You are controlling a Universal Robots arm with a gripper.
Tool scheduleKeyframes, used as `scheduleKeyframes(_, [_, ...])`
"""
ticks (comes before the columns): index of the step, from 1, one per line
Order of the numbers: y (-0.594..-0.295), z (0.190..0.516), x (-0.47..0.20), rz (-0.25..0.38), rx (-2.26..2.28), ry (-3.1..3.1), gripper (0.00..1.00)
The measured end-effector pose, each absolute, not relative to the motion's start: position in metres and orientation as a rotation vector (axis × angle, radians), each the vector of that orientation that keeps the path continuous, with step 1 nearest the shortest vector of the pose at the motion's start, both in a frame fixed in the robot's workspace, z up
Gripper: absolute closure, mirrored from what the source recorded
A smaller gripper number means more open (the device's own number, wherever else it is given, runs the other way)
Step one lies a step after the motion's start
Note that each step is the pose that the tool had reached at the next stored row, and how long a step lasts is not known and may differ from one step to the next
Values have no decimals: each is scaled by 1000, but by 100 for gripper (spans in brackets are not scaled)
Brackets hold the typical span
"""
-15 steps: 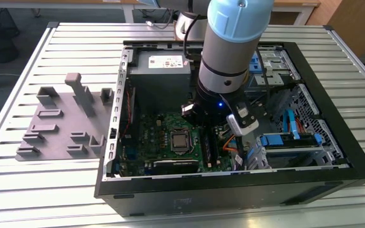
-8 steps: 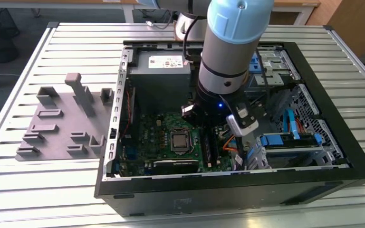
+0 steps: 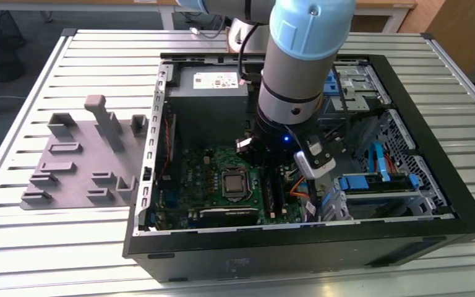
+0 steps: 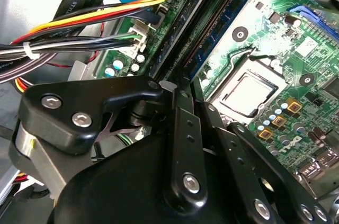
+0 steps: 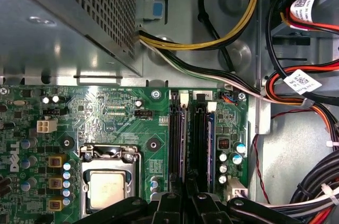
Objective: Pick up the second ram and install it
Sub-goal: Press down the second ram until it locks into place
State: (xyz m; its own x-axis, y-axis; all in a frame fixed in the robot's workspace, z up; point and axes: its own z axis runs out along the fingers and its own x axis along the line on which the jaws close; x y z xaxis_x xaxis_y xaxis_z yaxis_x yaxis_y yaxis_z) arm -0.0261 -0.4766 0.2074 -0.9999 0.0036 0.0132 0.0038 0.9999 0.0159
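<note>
Black jointed metal gripper [image 4: 183, 89] | jaws state: shut | above slim dark second ram [image 5: 210, 150] | green motherboard [image 5: 111, 113]

Even, soft light falls from above in the exterior view; the slatted desk [image 3: 56, 80] looks pale and washed, while the inside of the computer case [image 3: 435, 204] sits in shade under the arm [image 3: 303, 62], whose blue cap shines slightly. In the first wrist view, glare burns out the upper left corner on the metal power supply box [image 5: 58, 28], and the motherboard [image 5: 106, 113] is crisp. In the second wrist view, the black gripper body [image 4: 159, 181] looms soft and close, and glare whitens the motherboard around the processor.
</note>
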Motion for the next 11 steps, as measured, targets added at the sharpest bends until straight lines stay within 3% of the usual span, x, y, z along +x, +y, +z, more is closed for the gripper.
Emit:
scheduleKeyframes(9, [-477, 207, -26, -25, -6, -3128, 85])
scheduleKeyframes(10, [-477, 207, -26, -25, -6, -3128, 79])
scheduleKeyframes(11, [-477, 207, -26, -25, -6, -3128, 79])
